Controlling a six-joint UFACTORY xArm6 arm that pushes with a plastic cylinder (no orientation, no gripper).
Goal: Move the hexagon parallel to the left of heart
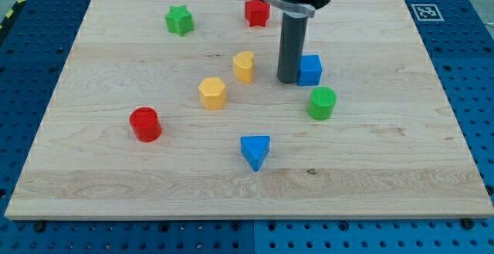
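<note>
The tip [288, 81] touches the blue cube [310, 69]; there are no fingers. Best circle to the hexagon's [212, 93] five o'clock and nudge it level with the heart [244, 66].

The yellow hexagon [212, 93] lies flat, just below-left of the yellow heart [244, 66], apart from it.

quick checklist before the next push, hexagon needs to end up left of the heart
1. Yellow hexagon in view, nothing on it: ok.
2. Yellow heart in view as reference: ok.
3. My tip touching the hexagon: not ok, it sits at the view's right of the heart, beside the blue cube.
4. Hexagon level with the heart: not ok, it lies lower and left.
5. Spot left of the heart free of blocks: ok.
6. Tip touching the blue cube: cannot tell.
</note>
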